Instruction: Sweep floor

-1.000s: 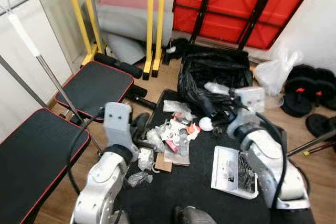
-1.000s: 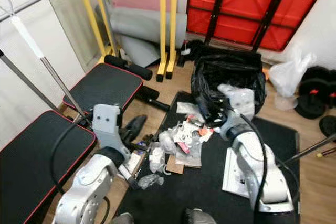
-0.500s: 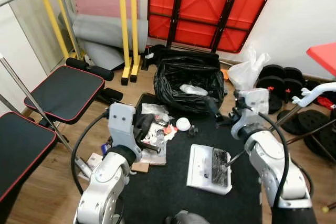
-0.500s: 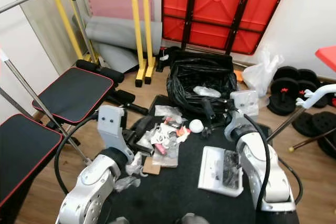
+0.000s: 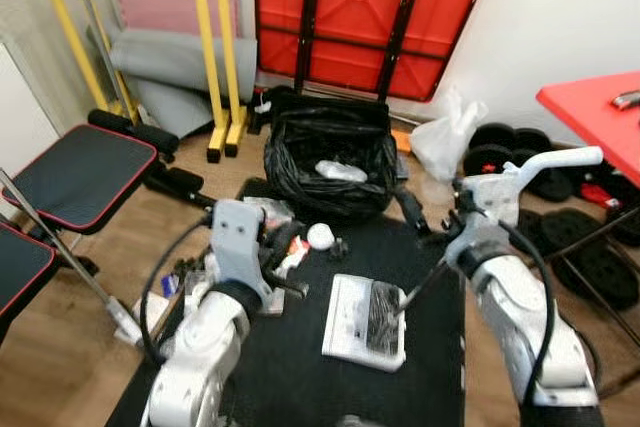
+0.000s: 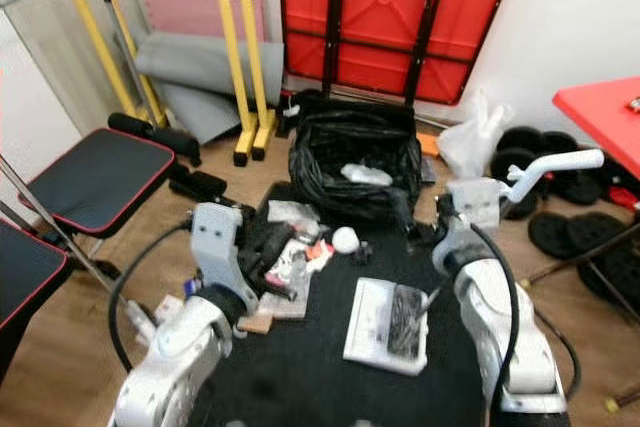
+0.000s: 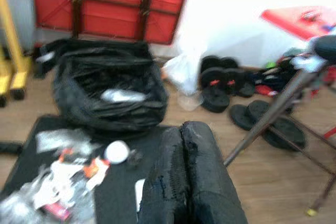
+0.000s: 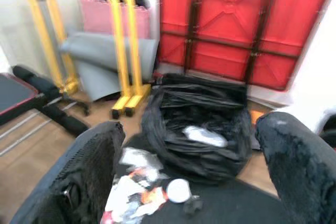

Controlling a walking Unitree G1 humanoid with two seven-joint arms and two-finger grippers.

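Note:
A pile of litter (image 5: 283,240) and a white ball (image 5: 319,236) lie on a black floor mat (image 5: 300,367), in front of an open black rubbish bag (image 5: 326,162). A white dustpan (image 5: 350,325) holding a dark brush-like thing (image 5: 381,304) lies on the mat between my arms. My left gripper (image 7: 181,129) is shut with nothing in it and hangs high above the floor. My right gripper (image 8: 191,127) stands wide open, off the floor to the right of the bag (image 8: 197,129), above the mat's far right part.
Yellow bars (image 5: 205,37) and a folded red table (image 5: 370,7) lean on the back wall. Padded black benches (image 5: 75,172) and a metal pole (image 5: 60,257) stand at the left. Weight plates (image 5: 520,162), a white plastic bag (image 5: 445,142) and a red table (image 5: 595,112) are at the right.
The camera has swung right, so the whole scene has slid left; the red table came into view. Both arms keep about the same pose.

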